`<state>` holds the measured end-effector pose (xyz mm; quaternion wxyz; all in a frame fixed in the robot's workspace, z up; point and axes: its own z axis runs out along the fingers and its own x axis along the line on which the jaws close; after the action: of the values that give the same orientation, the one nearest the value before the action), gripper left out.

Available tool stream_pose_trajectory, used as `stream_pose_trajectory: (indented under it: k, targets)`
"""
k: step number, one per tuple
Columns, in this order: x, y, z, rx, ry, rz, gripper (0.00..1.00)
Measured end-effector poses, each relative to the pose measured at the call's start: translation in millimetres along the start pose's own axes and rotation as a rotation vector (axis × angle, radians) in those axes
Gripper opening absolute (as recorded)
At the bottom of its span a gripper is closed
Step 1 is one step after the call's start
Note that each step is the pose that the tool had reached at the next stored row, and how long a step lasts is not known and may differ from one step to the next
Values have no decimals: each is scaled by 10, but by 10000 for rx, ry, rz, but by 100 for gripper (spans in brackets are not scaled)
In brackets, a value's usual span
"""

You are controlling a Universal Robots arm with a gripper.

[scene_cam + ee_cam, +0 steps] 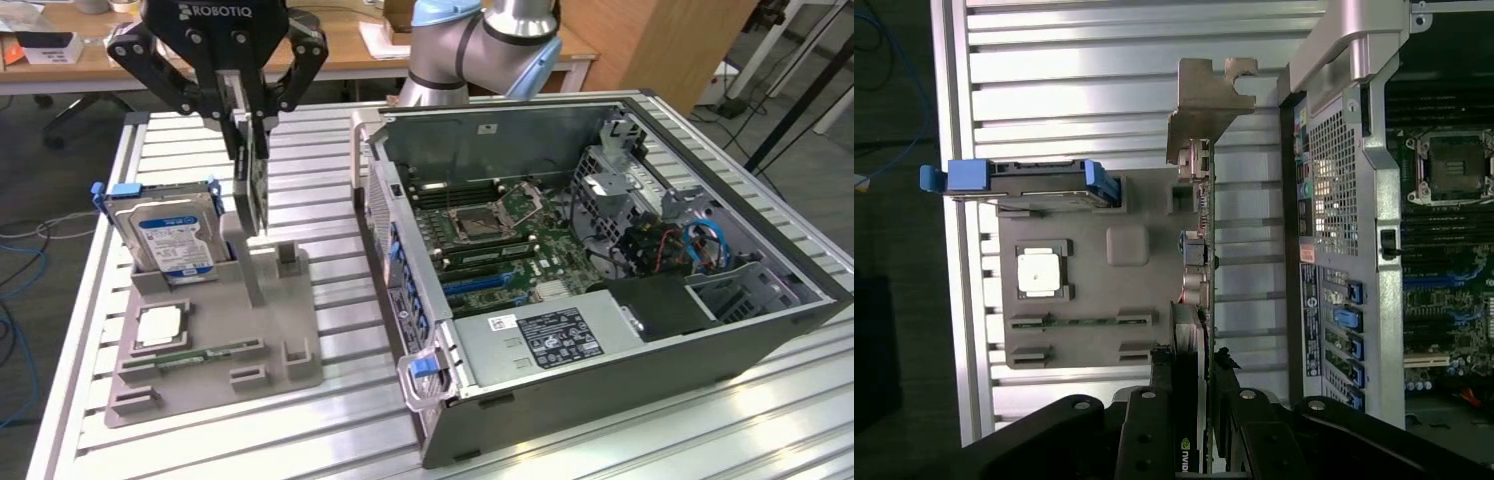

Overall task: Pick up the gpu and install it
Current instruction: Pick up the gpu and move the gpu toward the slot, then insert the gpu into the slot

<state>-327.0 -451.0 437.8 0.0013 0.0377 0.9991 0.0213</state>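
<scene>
Jaws pinch narrow on the top edge of the graphics card [251, 178], which hangs upright directly below them, its foot clear of the grey holder [214, 345] on the worktop [334, 430]. Any knock could tilt the thin card. Arm [461, 45] reaches over, jaws pointing straight down.
</scene>
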Motion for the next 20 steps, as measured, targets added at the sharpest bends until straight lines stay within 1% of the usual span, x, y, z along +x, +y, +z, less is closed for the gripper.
stream_pose_trajectory:
  k: [14, 20]
  targets:
    - [-6, 1, -10, 5, 4, 0, 26]
    - [-116, 16, -7, 3, 1, 0, 26]
